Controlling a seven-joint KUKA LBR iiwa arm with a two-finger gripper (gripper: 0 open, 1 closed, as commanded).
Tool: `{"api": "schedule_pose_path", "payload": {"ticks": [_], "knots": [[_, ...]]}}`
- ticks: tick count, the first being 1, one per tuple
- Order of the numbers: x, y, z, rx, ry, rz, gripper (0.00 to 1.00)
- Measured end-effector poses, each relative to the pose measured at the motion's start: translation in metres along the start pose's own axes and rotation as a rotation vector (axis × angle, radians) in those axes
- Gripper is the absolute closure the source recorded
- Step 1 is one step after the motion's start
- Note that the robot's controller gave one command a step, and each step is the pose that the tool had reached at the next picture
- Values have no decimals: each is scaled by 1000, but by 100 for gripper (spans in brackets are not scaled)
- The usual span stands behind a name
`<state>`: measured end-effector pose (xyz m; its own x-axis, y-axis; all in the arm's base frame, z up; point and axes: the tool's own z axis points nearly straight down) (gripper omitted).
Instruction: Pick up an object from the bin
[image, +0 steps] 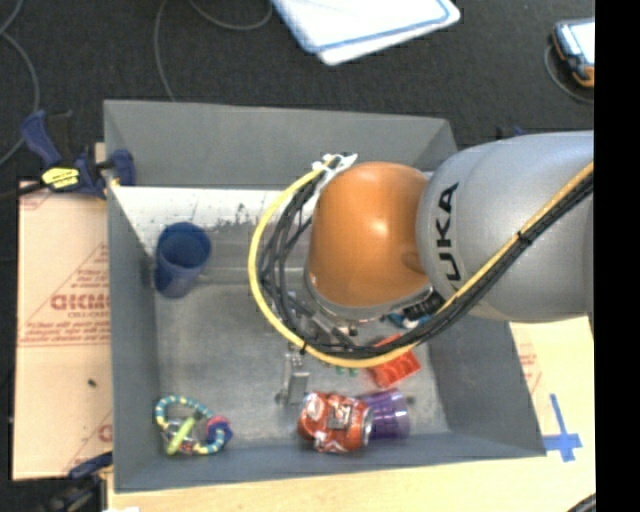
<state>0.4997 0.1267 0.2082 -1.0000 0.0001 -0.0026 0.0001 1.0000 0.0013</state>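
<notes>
**Approach Step: Gripper Low Over the Near Middle of the Bin**

We noted a blue cup (182, 258) lying at the far left of the bin (205, 330), well apart from the tool. A ring toy of many-coloured beads (188, 426) lay at the near left.

The gripper (296, 388) hung low at the near middle, over bare floor. It was just left of a crumpled red-and-white can (330, 422), which touched a purple object (388, 415) on its right. We could not tell whether the gripper stood apart or together, and nothing showed in its hold.

We judged the step to be the approach, with no grasp made. The can was the nearest candidate. The next move called for a small shift to the right to centre on it, then a descent and closure.

An orange-red piece (395, 368) lay just beyond the purple object, partly under the wrist. The arm (510, 230) reached in from the right, its orange cover (365, 235) over mid-bin and the tool pointing down.
</notes>
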Motion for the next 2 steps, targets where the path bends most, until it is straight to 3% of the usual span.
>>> {"api": "schedule_pose_path", "payload": {"ticks": [1, 2], "knots": [[8, 71, 124, -2, 2, -78, 0], [0, 96, 88, 0, 1, 86, 0]]}}
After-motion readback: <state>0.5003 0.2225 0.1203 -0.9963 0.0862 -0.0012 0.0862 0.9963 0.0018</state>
